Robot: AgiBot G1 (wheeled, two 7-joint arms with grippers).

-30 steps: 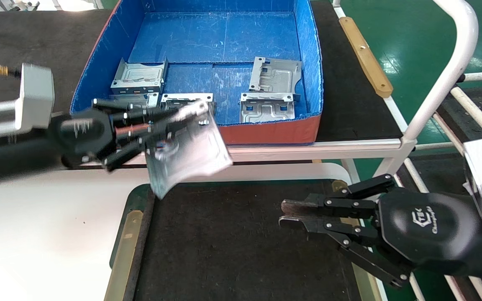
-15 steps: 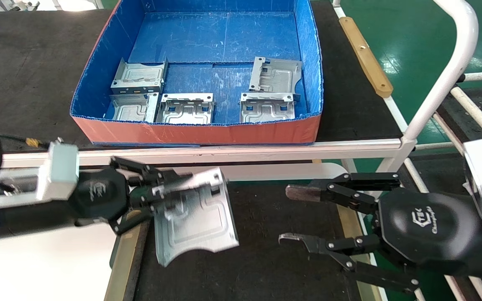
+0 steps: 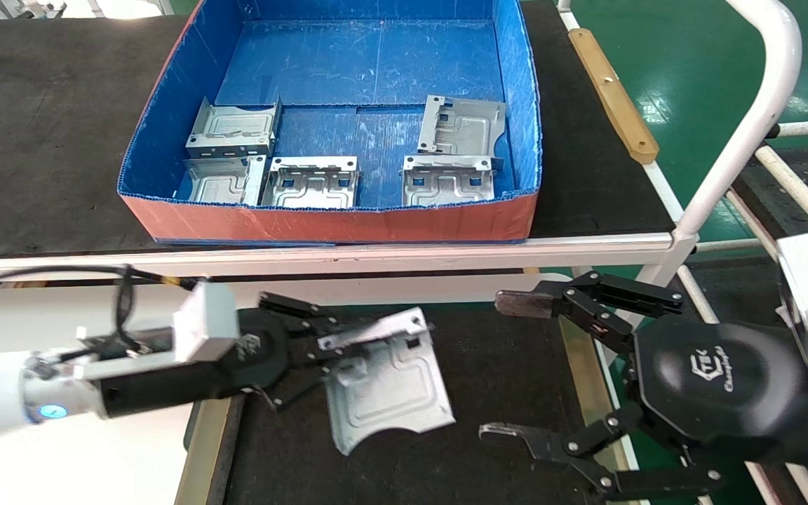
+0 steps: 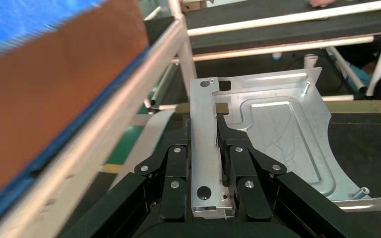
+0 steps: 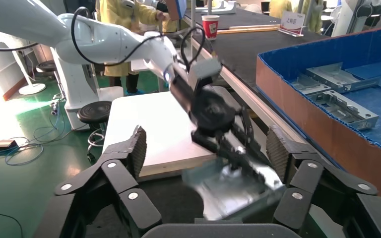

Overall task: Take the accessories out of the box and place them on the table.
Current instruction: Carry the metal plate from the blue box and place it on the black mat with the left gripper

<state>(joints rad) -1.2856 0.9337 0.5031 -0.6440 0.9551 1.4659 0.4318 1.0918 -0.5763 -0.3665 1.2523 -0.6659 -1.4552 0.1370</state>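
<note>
- 6 plates total: 1 held, 5 in the box (image 3: 165,140).
- Left gripper (image 3: 337,344) clamped on the held plate (image 3: 390,382) by its bent edge, high over the black mat (image 3: 502,365) of the table (image 3: 60,463); notched edge toward the robot, tabbed edge toward the box.
- In box: 3 plates in near row, e.g. (image 3: 311,184); 2 behind, (image 3: 232,130) and (image 3: 463,126).
- Right gripper (image 3: 516,368) at mat's right side, fingers wide apart, nothing in them.
</note>
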